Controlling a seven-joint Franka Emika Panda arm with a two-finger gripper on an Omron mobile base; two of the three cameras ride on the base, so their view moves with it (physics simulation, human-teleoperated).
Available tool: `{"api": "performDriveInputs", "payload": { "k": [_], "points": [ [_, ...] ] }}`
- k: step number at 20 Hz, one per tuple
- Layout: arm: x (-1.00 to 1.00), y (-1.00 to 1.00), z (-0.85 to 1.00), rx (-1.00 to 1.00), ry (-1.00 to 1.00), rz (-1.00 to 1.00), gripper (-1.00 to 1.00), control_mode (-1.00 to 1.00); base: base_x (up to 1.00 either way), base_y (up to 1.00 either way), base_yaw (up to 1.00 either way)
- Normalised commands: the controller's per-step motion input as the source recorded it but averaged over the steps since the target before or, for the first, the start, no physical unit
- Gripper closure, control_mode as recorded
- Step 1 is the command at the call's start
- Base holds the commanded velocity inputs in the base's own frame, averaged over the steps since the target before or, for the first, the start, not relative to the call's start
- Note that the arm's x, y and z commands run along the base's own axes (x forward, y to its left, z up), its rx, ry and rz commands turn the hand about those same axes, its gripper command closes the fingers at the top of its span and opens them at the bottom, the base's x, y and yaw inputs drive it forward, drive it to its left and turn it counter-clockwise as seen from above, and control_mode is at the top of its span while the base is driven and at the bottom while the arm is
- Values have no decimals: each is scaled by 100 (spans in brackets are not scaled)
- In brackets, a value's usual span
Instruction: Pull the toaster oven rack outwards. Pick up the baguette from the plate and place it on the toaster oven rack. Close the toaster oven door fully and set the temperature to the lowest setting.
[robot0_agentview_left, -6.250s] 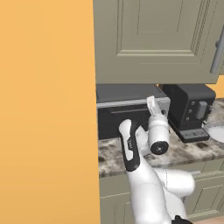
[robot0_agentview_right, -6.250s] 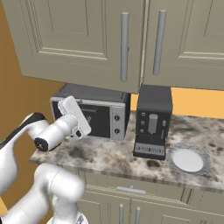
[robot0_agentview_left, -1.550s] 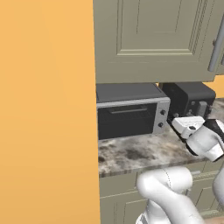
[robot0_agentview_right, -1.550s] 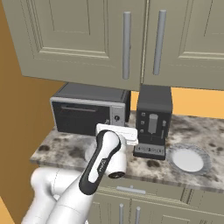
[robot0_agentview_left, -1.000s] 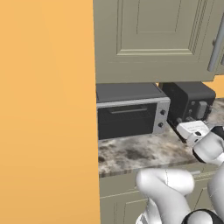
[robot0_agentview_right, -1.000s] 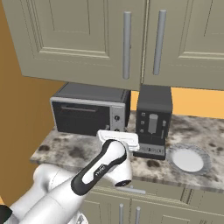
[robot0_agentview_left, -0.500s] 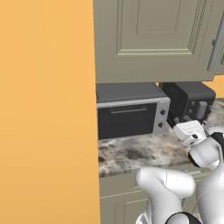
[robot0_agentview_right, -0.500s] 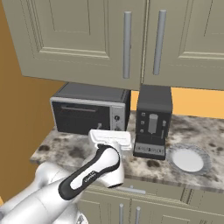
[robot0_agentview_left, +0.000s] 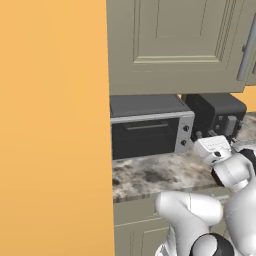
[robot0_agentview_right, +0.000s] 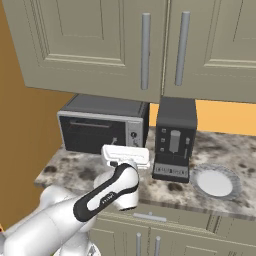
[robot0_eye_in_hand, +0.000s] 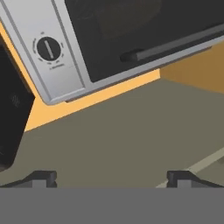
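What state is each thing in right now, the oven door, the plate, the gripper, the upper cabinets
toaster oven door: shut, handle along its top edge.
plate: on the counter right of the black appliance, nothing on it.
gripper: open, holding nothing, in front of the toaster oven.
upper cabinets: doors closed.

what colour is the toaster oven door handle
Dark, nearly black, on the door handle; clearest in the hand view.

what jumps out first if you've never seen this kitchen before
The white arm's open gripper hangs before the toaster oven, whose toaster oven door is shut. A taller black appliance stands just right of it on the marbled counter, and a bare plate lies further right.
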Motion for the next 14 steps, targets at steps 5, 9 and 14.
{"api": "performDriveInputs", "payload": {
  "k": [5,9,14],
  "points": [
    [23,1,-18,0,0,0,-100,-100,0,0,0],
    [29,8,-11,0,0,0,-100,-100,0,0,0],
    [34,9,-13,0,0,0,-100,-100,0,0,0]
  ]
}}
